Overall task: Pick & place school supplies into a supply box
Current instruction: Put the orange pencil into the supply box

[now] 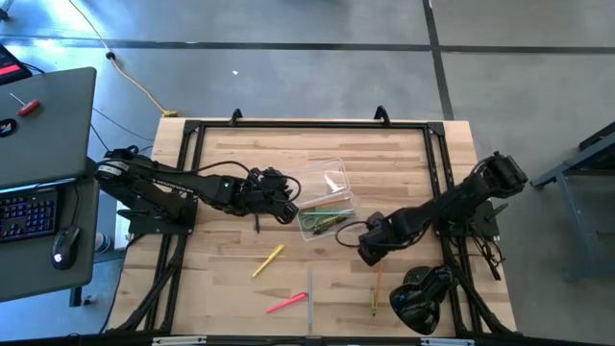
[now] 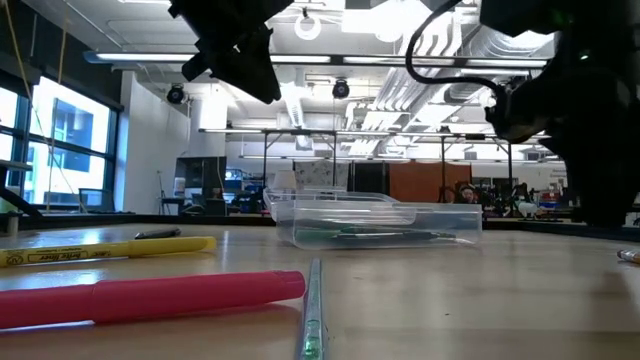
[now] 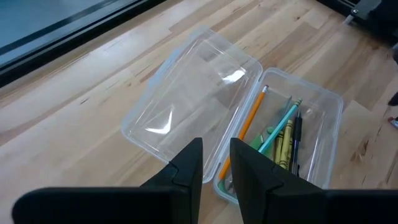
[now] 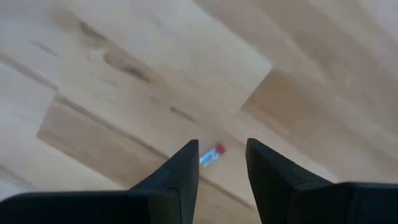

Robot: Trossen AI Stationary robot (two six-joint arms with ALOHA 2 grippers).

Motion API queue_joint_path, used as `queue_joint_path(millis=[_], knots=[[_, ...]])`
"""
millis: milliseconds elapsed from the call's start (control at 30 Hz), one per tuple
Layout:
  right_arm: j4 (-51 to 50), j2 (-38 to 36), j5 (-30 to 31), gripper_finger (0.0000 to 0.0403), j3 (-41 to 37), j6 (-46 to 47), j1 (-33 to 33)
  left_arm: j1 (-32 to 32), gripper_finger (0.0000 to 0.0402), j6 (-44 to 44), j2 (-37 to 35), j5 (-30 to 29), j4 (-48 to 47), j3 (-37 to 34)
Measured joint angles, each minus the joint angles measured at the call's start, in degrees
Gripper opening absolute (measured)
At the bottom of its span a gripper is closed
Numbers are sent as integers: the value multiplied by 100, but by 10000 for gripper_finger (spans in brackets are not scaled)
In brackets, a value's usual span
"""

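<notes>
A pale wooden slatted table (image 1: 231, 288) bears a bulky black object (image 1: 420, 299) at one corner; beside it, a grey desk (image 1: 48, 115) holds a black keyboard (image 1: 27, 213) and mouse (image 1: 63, 244).

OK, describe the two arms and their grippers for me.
Both arms are dark, jointed and bulky at the joints. The left arm and right arm each end in a two-finger gripper. The left gripper and right gripper have flat, matte black, wedge-shaped fingers. Black cables loop by the right arm's base.
</notes>
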Motion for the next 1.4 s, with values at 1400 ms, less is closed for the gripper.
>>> queue_joint_path(millis=[1400], knots=[[96, 24, 171, 112, -106, 1789, 247, 0, 113, 168, 0, -4, -8, 0]])
